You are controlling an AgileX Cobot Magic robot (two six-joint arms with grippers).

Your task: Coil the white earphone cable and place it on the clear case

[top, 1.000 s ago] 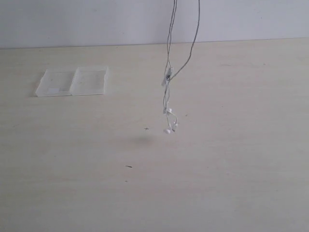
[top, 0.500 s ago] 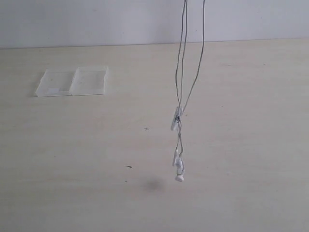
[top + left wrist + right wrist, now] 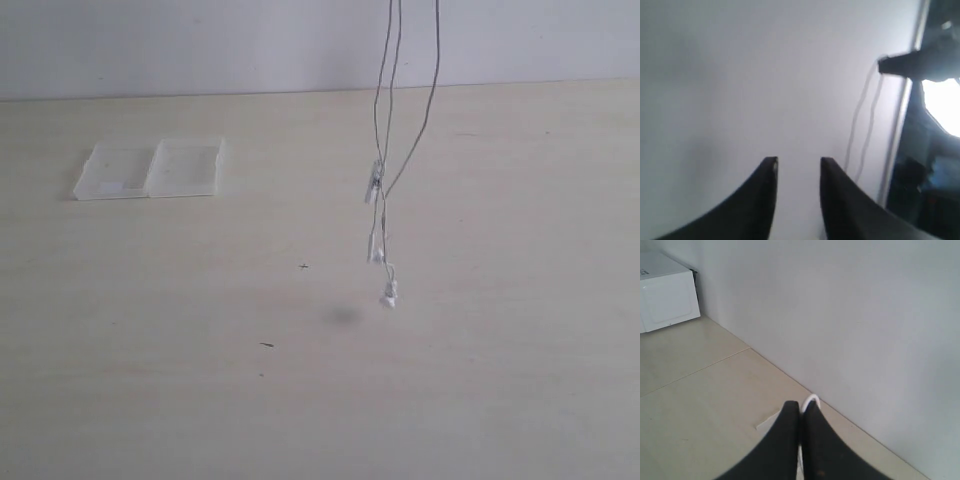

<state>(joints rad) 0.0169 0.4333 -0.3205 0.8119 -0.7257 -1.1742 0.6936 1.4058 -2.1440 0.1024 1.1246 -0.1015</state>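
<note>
The white earphone cable (image 3: 385, 100) hangs in several strands from above the exterior view's top edge, right of centre. Its inline piece (image 3: 373, 183) and earbuds (image 3: 388, 296) dangle above the table, clear of it. The clear case (image 3: 150, 168) lies open and flat at the far left. Neither gripper shows in the exterior view. My right gripper (image 3: 801, 405) is shut on the cable, and a white loop (image 3: 811, 400) pokes out past its fingertips. My left gripper (image 3: 799, 161) is open and empty, facing the wall. Beyond it, two cable strands (image 3: 860, 125) hang from the other gripper.
The pale wooden table (image 3: 320, 400) runs back to a white wall (image 3: 200, 40). The cable's shadow (image 3: 342, 317) and a few small dark specks (image 3: 267, 345) mark the tabletop. A white box-like unit (image 3: 665, 295) stands by the wall in the right wrist view.
The hanging cable has drifted to the right. Its earbuds dropped low half a second ago and now hang higher again, still swinging.
</note>
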